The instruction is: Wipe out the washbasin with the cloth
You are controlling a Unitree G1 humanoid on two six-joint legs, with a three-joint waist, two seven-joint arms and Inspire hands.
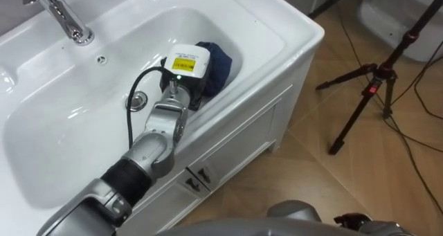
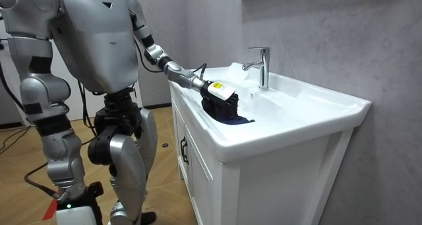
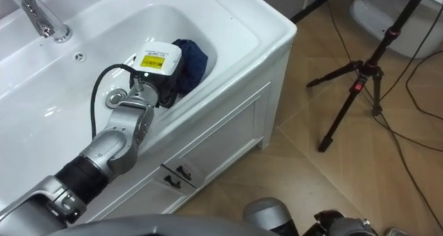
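The dark blue cloth (image 1: 220,61) lies bunched inside the white basin (image 1: 266,25), against its wall on the robot's right and towards the front rim. The left hand (image 1: 187,63) is at the cloth's near edge. We see only the back of the hand, and its fingers are buried in the folds, so we cannot tell whether they lie flat on the cloth or clutch it. The left arm reaches in over the front rim from the lower left.

Beside the wrist, on the basin floor, sits the round metal drain (image 1: 138,100), and farther back a small overflow hole (image 1: 102,58). The chrome tap (image 1: 66,18) stands on the back ledge, apart from the hand.

Below the basin is a white cabinet (image 1: 239,142) with dark handles (image 1: 201,175) on its doors. In the room view the robot stands upright at the cabinet's corner. Its right hand (image 2: 71,213) hangs low at its side (we cannot make out the fingers). On the wooden floor (image 1: 304,174) to the robot's right stands a black tripod (image 1: 367,91).
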